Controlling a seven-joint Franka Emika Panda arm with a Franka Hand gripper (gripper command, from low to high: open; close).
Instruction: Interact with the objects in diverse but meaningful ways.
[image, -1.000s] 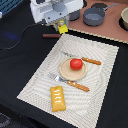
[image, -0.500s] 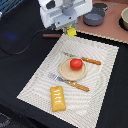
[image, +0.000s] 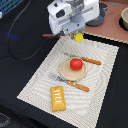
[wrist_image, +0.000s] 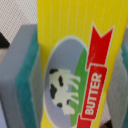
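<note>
You've got the butter block (image: 78, 36) up in the air, the tool (image: 77, 34) closed on it with a pad (wrist_image: 22, 80) pressed flat against each side, hanging over the far edge of the placemat (image: 37, 82) on the dark bench (image: 22, 47). Watch that grip: in the exterior view only the block's lower end shows beneath the tool, so a sudden swing or early release would likely drop it onto the mat, or send it bouncing against the plate (image: 64, 73) and knocking the tomato (image: 75, 63) off. The pastry (image: 58, 98) lies near the middle of the mat's front edge, well apart. Up close the block is bright yellow and finely ridged, labelled "BUTTER" on a red ribbon beside a little cow.
</note>
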